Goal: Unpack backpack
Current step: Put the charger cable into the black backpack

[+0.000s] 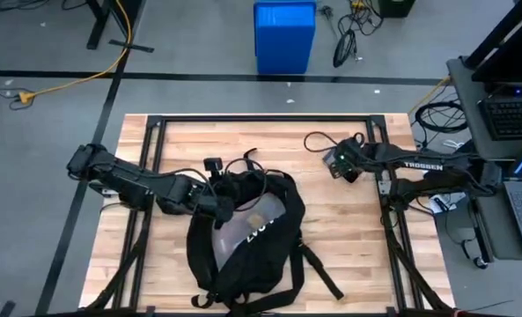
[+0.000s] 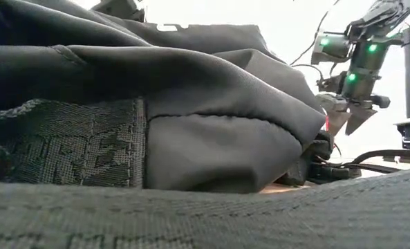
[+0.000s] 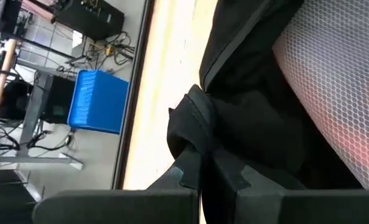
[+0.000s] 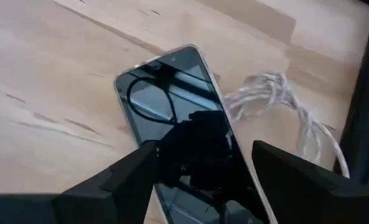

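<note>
The backpack (image 1: 247, 231) lies in the middle of the wooden table (image 1: 349, 238), its straps trailing toward the near edge. At the backpack's upper left corner the left gripper (image 1: 215, 208) has its fingers closed on a bunched fold of the backpack's black fabric (image 3: 193, 130), beside a pale mesh panel (image 3: 333, 87); I judge it is holding the mouth of the bag steady or open. To the right of the backpack and well apart from it, the right gripper (image 1: 341, 164) hovers over a smartphone (image 4: 184, 118) lying flat on the wood, its fingers spread wide either side of the phone. A coiled white cable (image 4: 284, 102) lies just beside the phone, on the side away from the backpack. The step in hand looks like setting out unpacked items; the next move would call for the right arm to lift clear and come back to the backpack's opening. There is open wood between phone and backpack, but the table's far black frame rail (image 1: 269, 119) runs near the phone
</note>
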You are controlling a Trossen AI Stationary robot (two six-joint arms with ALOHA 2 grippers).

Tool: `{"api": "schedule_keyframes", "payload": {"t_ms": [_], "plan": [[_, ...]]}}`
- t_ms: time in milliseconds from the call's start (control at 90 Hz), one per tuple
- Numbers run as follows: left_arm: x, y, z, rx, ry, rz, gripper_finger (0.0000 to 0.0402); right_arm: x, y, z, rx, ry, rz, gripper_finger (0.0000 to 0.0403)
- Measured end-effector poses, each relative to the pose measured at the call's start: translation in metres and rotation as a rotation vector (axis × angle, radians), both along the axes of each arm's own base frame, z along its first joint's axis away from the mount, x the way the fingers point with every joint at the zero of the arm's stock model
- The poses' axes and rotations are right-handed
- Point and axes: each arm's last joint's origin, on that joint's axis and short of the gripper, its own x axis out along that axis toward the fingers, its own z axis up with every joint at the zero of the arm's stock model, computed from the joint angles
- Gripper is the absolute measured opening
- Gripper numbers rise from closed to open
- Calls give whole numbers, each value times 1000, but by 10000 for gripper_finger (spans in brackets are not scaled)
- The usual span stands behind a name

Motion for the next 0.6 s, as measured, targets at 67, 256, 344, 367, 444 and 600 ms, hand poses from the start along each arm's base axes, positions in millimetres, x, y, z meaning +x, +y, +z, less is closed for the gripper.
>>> {"api": "schedule_keyframes", "payload": {"t_ms": [67,256,344,367,444,600], "plan": [[0,0,0,-2,-1,-3,0,2,-5,-2,8,2,19,259],[0,-1,0,-13,19,-31,0,7,-11,-14,62,83,130,283],[0,-1,0,-15,24,-38,0,10,-11,-21,110,100,155,295],[0,-1,0,-17,25,-40,0,11,-11,-22,123,102,163,299],[0,-1,-1,-28,28,-46,0,13,-11,-26,149,114,186,308],[0,-1,-1,-31,30,-48,0,16,-13,-29,138,113,210,321]]}}
